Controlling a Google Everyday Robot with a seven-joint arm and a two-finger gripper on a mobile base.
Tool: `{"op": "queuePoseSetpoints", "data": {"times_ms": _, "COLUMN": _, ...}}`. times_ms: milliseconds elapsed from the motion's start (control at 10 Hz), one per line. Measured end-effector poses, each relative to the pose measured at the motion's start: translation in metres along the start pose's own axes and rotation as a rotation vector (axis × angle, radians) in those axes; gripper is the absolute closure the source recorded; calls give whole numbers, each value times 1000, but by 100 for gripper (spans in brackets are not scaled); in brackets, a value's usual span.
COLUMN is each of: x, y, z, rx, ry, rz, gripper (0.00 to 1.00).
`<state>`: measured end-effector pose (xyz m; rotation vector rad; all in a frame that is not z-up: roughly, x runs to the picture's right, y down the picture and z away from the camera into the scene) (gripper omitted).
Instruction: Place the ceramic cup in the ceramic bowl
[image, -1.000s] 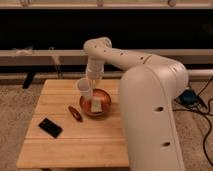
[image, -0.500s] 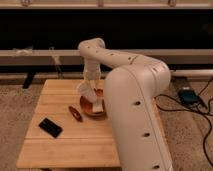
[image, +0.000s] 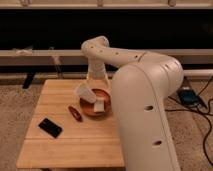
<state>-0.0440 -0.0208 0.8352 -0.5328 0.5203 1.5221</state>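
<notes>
White plastic fills the right of the view: the robot's arm (image: 145, 100) rises from near right, bends over the wooden table (image: 65, 145) and comes down at the middle of the table's far part. This big shell hides the right edge of the table and part of what lies beneath it.

The table itself is pale bamboo-like wood, with carpet around it and a dark wall with a pale rail behind. A blue thing with cables lies on the floor at far right.

Near the table's middle sits the ceramic bowl (image: 90, 107), terracotta, partly covered by the arm on its right. The gripper (image: 97, 84) hangs just above the bowl's far rim. It is open and grips nothing.

A white object tilted at the bowl's left rim, just below the gripper, looks to be the ceramic cup (image: 84, 92); it leans over the bowl's edge, and I cannot tell whether it rests on the rim. A second white piece (image: 99, 106) lies inside the bowl; what it is, is unclear.

So the task seems in its last step: cup brought to the bowl, settling left to confirm.

Left of the bowl lies a small red-brown object (image: 75, 113), close to it; farther near-left a black flat device (image: 50, 127), well apart. Neither blocks the bowl.
</notes>
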Motion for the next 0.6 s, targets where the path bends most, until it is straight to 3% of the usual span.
{"op": "queuePoseSetpoints", "data": {"times_ms": 300, "x": 8, "y": -1, "z": -24, "rx": -5, "ry": -115, "rz": -23, "gripper": 20}}
{"op": "queuePoseSetpoints", "data": {"times_ms": 500, "x": 16, "y": 3, "z": -33, "rx": -42, "ry": -152, "rz": -56, "gripper": 20}}
{"op": "queuePoseSetpoints", "data": {"times_ms": 600, "x": 16, "y": 3, "z": -33, "rx": -42, "ry": -153, "rz": -58, "gripper": 20}}
